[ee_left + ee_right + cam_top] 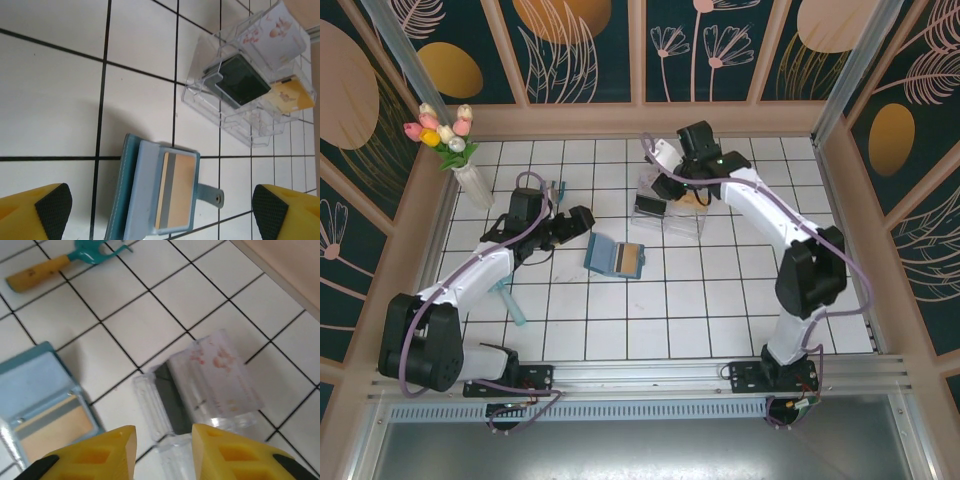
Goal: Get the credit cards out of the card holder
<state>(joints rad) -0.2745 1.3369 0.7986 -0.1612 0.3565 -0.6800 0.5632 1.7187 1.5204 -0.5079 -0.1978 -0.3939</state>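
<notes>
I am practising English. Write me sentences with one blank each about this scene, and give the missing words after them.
The wallet lies ___ on the table.
A tan card sits in the ___.
The right gripper hangs over the clear ___.
The left gripper holds ___.
Missing words: open; wallet; box; nothing.

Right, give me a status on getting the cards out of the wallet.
Done: a dark card, a yellowish card and a pale patterned card sit in the clear box. In hand: nothing; the right gripper hangs open over the box, the left gripper open near the card holder. Left: one tan card in its pocket.
</notes>
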